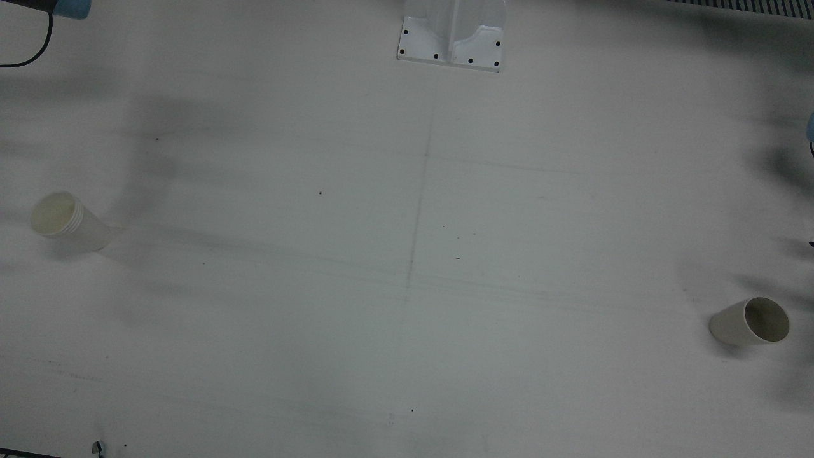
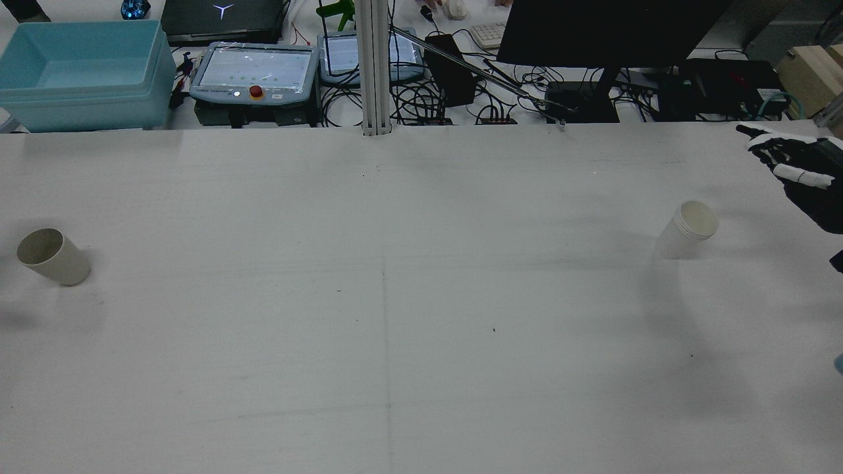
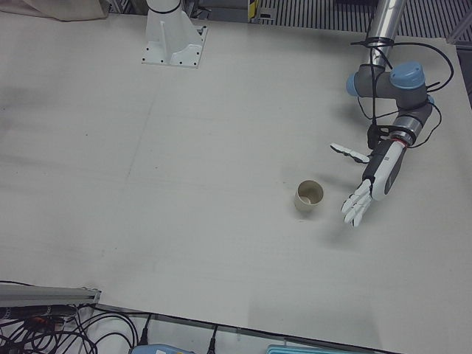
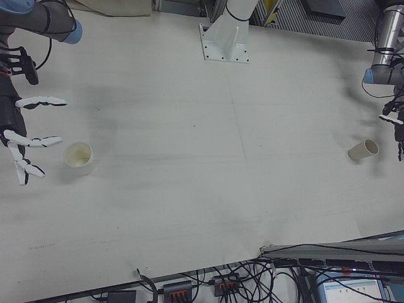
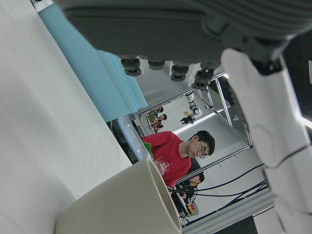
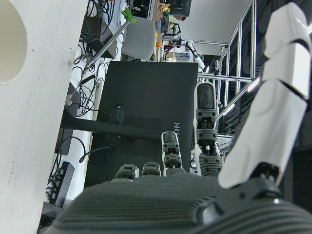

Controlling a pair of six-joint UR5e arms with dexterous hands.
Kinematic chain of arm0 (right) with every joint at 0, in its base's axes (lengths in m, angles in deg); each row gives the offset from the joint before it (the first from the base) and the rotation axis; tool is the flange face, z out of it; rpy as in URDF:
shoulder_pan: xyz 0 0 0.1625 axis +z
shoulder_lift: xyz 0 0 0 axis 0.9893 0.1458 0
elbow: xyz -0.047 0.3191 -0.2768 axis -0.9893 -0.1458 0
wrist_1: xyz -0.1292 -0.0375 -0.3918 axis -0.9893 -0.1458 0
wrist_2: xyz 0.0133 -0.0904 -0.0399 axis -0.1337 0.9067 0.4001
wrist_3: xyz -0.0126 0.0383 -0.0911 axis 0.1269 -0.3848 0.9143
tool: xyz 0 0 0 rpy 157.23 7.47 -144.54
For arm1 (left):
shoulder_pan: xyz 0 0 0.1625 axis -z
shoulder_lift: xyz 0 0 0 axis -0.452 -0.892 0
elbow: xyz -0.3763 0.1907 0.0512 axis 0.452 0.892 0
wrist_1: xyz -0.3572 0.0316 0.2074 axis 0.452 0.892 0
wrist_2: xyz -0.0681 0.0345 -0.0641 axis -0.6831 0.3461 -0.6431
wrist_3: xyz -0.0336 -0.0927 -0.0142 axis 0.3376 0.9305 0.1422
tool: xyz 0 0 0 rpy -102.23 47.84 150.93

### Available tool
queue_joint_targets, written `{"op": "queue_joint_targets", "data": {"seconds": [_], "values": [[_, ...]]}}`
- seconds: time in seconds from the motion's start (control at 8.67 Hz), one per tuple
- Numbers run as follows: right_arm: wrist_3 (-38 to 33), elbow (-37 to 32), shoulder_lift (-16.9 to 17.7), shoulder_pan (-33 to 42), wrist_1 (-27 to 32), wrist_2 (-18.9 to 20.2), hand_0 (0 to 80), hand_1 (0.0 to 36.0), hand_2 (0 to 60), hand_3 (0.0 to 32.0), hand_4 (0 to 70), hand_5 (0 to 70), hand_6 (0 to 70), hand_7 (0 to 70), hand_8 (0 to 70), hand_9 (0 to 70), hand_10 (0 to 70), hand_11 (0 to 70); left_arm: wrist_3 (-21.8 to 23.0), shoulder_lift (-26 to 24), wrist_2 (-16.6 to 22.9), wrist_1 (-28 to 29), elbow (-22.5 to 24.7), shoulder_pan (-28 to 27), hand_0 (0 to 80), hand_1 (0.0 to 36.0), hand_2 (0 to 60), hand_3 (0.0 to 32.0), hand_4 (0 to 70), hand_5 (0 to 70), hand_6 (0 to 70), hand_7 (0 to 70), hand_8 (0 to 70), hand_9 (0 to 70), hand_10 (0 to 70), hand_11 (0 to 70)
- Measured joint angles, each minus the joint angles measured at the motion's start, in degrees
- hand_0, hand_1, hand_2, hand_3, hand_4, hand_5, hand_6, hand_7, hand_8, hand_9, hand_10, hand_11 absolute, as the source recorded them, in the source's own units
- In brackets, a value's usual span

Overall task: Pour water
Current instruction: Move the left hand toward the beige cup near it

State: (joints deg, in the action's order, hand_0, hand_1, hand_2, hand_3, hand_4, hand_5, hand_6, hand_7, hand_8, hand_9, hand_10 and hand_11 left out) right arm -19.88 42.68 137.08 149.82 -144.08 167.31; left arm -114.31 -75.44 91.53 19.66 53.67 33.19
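Two paper cups stand upright on the white table [image 1: 407, 254]. The left cup [image 3: 309, 196] stands just beside my left hand [image 3: 372, 184], which hovers open with fingers spread, apart from it. That cup also shows in the front view [image 1: 750, 321], the rear view [image 2: 53, 257] and the left hand view [image 5: 122, 204]. The right cup [image 4: 79, 156], with a ribbed, stacked-looking rim, stands close to my right hand [image 4: 16, 136], which is open and empty with fingers spread. This cup also shows in the front view [image 1: 67, 219] and the rear view [image 2: 688, 227]. The right hand [image 2: 807, 171] is at the rear view's right edge.
A white pedestal base [image 1: 453, 35] is bolted at the robot's side of the table. Beyond the far edge are a blue bin [image 2: 79, 72], a teach pendant [image 2: 253, 72], a metal post [image 2: 373, 66], a dark monitor [image 2: 593, 39] and cables.
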Motion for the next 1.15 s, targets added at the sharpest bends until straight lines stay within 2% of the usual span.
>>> {"op": "queue_joint_targets", "data": {"seconds": [0.12, 0.35, 0.81, 1.15], "values": [[0.3, 0.0, 0.0, -0.3, 0.0, 0.0, 47.8, 12.2, 12.2, 0.0, 32.1, 24.2, 11.6, 19.8, 2.7, 4.9, 0.7, 1.9, -1.1, -0.5, 0.1, 0.0, 0.0, 0.0, 47.7, 9.3, 0.0, 0.0, 12.3, 0.0, 3.2, 5.1, 0.0, 0.0, 1.4, 3.5], [0.4, -0.1, -0.1, -0.6, 0.0, -0.1, 47.9, 12.2, 11.6, 0.0, 31.4, 23.8, 11.0, 19.5, 2.3, 4.4, 0.4, 1.4, -2.3, -3.0, 0.1, -0.6, -1.6, -0.5, 48.4, 10.6, 0.7, 0.0, 12.2, 0.0, 3.1, 5.0, 0.0, 0.0, 1.5, 3.7], [0.1, -0.1, 0.0, -0.6, 0.1, -1.5, 47.8, 12.2, 10.2, 0.0, 27.5, 22.0, 9.0, 17.3, 1.7, 3.5, 0.2, 1.3, -2.7, -5.3, -0.7, -0.1, -4.0, -2.8, 47.5, 8.8, 0.0, 0.0, 12.1, 0.0, 3.0, 5.0, 0.0, 0.0, 1.4, 3.5], [-0.1, -0.2, 0.0, -0.5, 0.1, -1.8, 47.5, 11.9, 9.2, 0.0, 25.2, 20.9, 8.1, 16.3, 1.4, 3.0, 0.0, 0.8, -2.7, -5.6, -3.0, 0.3, -4.4, -4.6, 47.7, 9.5, 0.0, 0.0, 12.0, 0.0, 2.6, 4.8, 0.0, 0.0, 1.0, 3.0]]}}
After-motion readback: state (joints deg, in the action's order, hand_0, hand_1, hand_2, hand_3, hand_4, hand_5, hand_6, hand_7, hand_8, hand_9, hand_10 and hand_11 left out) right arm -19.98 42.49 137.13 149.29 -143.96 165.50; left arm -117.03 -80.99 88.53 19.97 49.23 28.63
